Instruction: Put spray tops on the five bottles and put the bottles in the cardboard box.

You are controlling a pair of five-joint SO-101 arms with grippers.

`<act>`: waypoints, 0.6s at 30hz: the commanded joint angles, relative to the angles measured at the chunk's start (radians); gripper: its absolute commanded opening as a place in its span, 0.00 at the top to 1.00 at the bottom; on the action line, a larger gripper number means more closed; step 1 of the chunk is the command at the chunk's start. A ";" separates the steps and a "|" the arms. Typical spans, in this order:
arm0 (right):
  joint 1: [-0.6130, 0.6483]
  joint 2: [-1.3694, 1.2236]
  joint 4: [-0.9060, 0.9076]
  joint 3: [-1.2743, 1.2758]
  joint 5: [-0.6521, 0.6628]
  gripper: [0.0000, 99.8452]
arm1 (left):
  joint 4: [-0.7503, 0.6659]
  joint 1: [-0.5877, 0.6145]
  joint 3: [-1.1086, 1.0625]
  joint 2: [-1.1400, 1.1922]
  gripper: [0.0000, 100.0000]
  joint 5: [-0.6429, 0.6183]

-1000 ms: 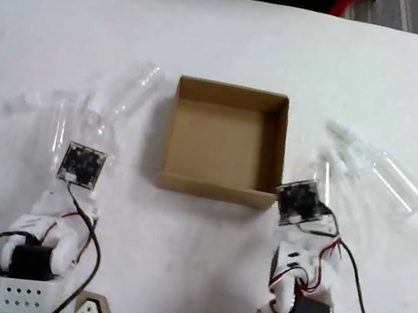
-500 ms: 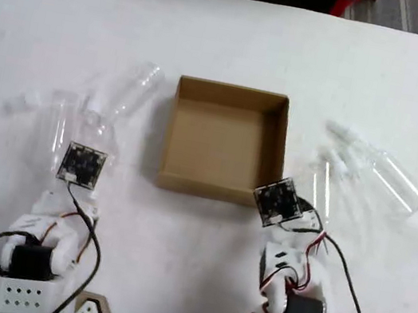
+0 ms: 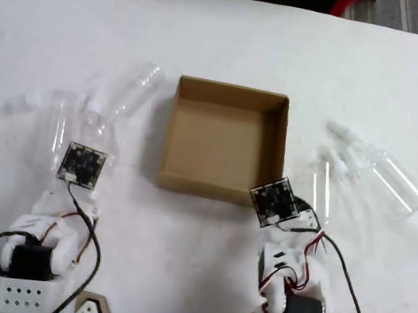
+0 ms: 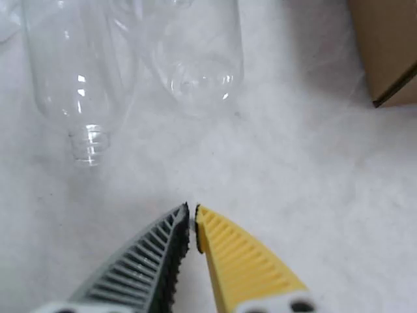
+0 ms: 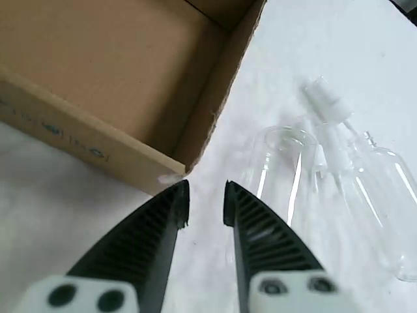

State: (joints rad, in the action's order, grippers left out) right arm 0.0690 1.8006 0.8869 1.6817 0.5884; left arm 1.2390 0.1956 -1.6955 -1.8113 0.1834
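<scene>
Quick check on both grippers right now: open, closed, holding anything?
Left gripper: closed, holding nothing.
Right gripper: slightly open, empty, by the corner of the cardboard box.

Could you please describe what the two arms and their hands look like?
The left hand has one grey ribbed finger and one yellow; the right hand has two black ribbed fingers. In the high view both arms are white with black motors and square black camera boards; the left arm trails a black cable, the right arm red and black wires.
</scene>
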 commanded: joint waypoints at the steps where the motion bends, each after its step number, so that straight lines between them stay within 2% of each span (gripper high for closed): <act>1: 0.004 -0.001 0.001 0.009 -0.003 0.92 | 0.009 -0.002 0.005 -0.010 0.98 -0.012; 6: -0.001 -0.002 0.013 0.009 -0.003 0.92 | 0.009 -0.002 0.005 -0.010 0.98 -0.012; 11: 0.005 -0.001 0.127 0.009 -0.002 0.92 | 0.009 -0.002 0.005 -0.010 0.98 -0.008; 18: 0.005 0.001 0.130 0.009 -0.002 0.92 | 0.009 -0.002 0.005 -0.010 0.98 -0.009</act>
State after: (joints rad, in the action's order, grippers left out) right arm 0.0690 1.8006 1.0111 1.6817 0.5884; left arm 1.2421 0.1956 -1.6955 -1.8113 0.1834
